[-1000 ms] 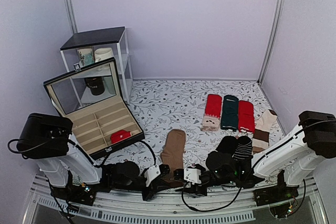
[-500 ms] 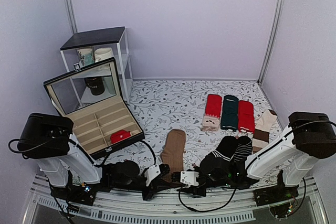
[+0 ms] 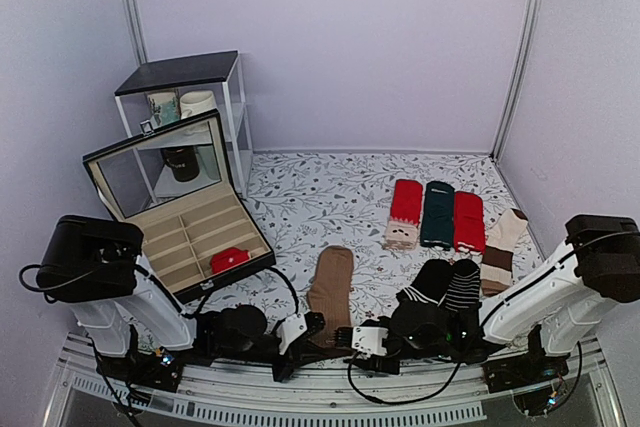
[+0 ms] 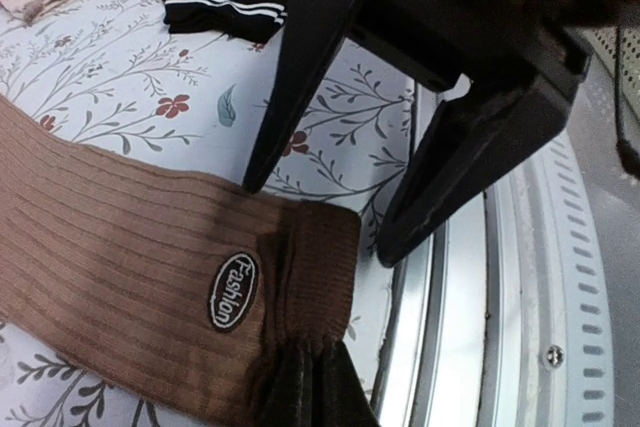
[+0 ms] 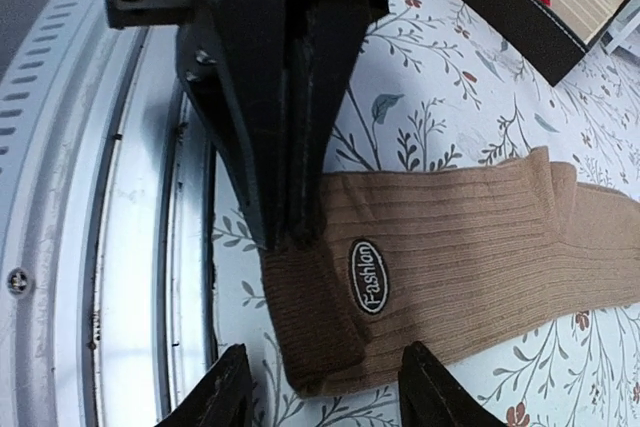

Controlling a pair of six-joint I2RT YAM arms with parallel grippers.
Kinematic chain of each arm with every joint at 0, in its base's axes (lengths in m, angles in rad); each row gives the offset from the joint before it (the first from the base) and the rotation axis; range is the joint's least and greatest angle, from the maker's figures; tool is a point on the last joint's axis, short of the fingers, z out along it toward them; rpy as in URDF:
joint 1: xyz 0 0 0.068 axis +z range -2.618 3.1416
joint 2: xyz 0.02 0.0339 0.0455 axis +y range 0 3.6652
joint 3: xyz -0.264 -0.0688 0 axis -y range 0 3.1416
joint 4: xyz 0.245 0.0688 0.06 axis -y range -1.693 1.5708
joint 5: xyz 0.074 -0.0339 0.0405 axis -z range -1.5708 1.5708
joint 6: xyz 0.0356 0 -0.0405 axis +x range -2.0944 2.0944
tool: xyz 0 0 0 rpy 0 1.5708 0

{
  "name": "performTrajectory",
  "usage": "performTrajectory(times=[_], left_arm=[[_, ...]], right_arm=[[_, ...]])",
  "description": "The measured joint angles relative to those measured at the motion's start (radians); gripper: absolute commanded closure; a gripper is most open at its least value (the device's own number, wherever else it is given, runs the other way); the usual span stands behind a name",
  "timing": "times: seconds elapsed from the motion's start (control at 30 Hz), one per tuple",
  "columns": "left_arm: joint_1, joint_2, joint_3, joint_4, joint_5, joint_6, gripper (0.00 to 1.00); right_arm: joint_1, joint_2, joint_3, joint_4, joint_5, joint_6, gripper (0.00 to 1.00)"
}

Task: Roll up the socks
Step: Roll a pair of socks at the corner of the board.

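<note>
You kept the left gripper pinched tight on the cuff of the brown socks, which lay flat on the floral table by its near edge, between the arms, while your right gripper stood with jaws spread wide over that cuff's corner.

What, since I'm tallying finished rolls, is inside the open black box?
The box holds one small red bundle in a near-right compartment. The other tan compartments in view look empty. The left arm covers its near-left corner.
</note>
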Motion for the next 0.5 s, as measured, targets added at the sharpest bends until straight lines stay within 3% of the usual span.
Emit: performTrajectory(times=[0.17, 0.5], left_arm=[[0.001, 0.002, 0.0, 0.002, 0.002, 0.0, 1.0], [0.003, 0.014, 0.013, 0.004, 0.011, 0.0, 1.0]], right_arm=[[0.042, -0.056, -0.008, -0.014, -0.002, -0.027, 0.5], [0.062, -0.014, 0.031, -0.055, 0.005, -0.078, 0.51]])
